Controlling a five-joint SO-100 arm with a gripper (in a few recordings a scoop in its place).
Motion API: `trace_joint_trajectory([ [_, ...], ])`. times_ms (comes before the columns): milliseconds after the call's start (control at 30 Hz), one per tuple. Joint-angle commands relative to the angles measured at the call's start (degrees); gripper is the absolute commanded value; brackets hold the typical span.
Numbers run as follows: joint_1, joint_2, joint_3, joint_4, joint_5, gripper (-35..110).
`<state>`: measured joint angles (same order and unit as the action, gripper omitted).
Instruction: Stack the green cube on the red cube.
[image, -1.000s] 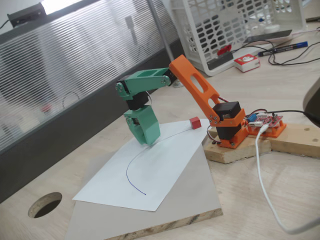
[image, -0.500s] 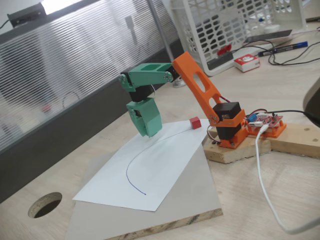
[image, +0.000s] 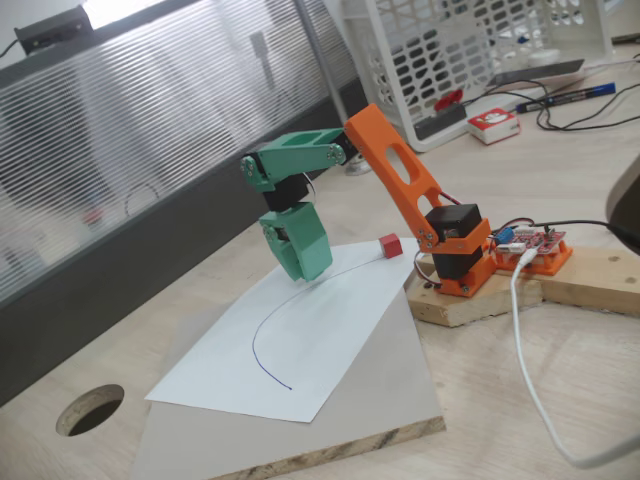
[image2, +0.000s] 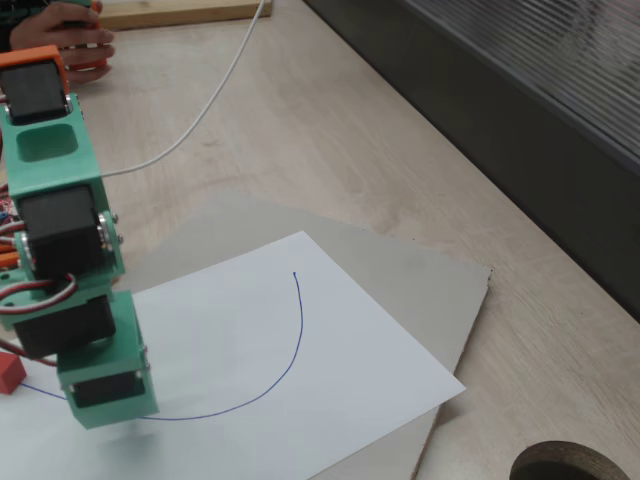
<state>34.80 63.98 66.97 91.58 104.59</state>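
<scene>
Red cube (image: 390, 245) is seen resting on the far right corner of a white sheet of paper (image: 330, 330) in a fixed view, just left of the arm's orange base (image: 458, 250).

Taken from the left in that view, a round hole (image: 90, 408) is cut into the wooden table (image: 560, 380) near the lower left edge. Right of it a grey board (image: 400, 400) is laid on the table, and the paper is spread on top of the board. A blue curved line (image: 258, 345) is drawn across the paper. The green gripper (image: 305, 270) is pointed downward over the far part of the sheet, near the upper end of the line and well left of the red cube. Its tip is held close above the paper. The fingers are hidden behind the green housing, so it cannot be told how far apart they are or whether anything is held between them. Further right, the base is mounted on a wooden block (image: 590, 275), with a red circuit board (image: 540, 242) beside it and a white cable (image: 525, 350) run across the table. A white basket (image: 470, 50) stands behind.

In another fixed view the red cube (image2: 8, 372) is cut by the left edge, with the gripper (image2: 108, 405) just right of it.
</scene>
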Motion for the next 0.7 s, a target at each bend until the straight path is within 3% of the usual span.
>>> trace_joint_trajectory([
  [0,2.29,3.78,0.09,0.88,0.62,9],
  [667,4.04,11.51,7.65,0.88,0.62,9],
])
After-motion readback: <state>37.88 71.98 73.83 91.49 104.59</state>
